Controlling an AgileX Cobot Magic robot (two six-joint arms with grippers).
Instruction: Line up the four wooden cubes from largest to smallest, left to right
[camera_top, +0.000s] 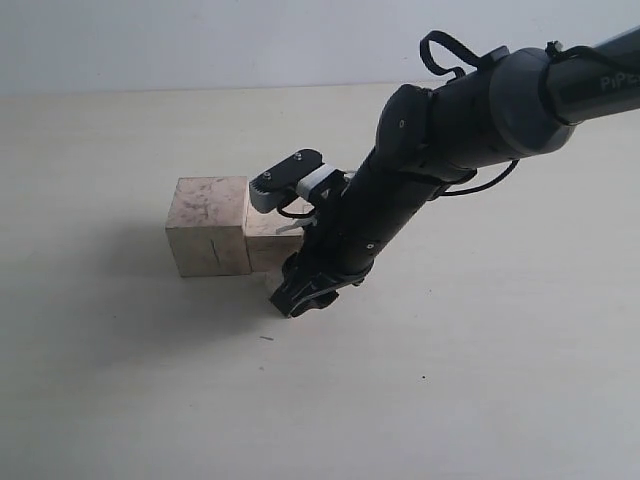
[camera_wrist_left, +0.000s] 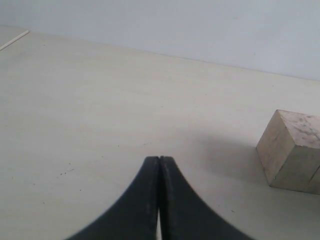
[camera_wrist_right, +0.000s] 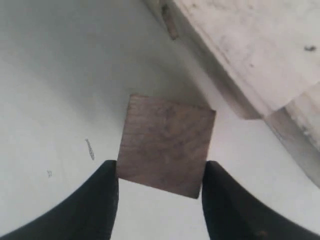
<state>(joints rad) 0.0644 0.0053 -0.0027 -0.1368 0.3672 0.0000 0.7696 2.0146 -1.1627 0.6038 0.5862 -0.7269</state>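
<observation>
right gripper flanks a small cube, contact unclear.

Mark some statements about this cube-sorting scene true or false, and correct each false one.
1. The left gripper is shut with nothing between its jaws. True.
2. A small cube sits between the fingers of the right gripper. True.
3. The largest cube stands apart from every other cube. False: a second cube touches its right side in the exterior view.
4. All four cubes show in the exterior view. False: only three can be made out there, and the right arm covers the spot under its gripper.
</observation>
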